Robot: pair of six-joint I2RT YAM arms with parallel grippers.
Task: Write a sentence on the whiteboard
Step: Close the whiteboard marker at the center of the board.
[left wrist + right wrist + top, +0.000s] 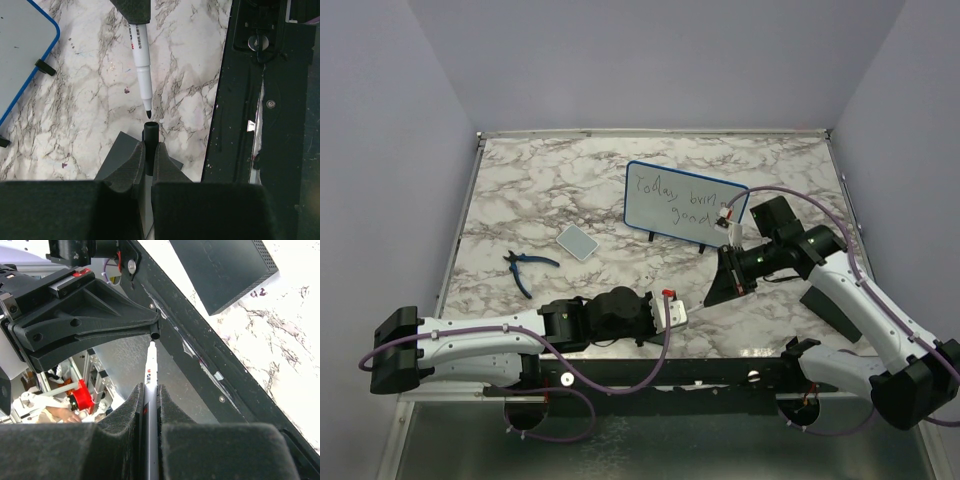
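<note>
The whiteboard stands at the back centre, blue-rimmed on black feet, and its corner shows in the left wrist view. The sentence reads roughly "Today brings good" in two lines. My right gripper is shut on a white marker, near the front right of the table in the top view. My left gripper is shut on the black marker cap. The marker points its black tip at the cap's mouth, just short of it. In the right wrist view, the tip meets the cap.
Blue-handled pliers and a small pale tile lie left of centre. A black square pad lies by the right arm. The black front rail runs along the table's near edge. A dark grey slab lies under the left fingers.
</note>
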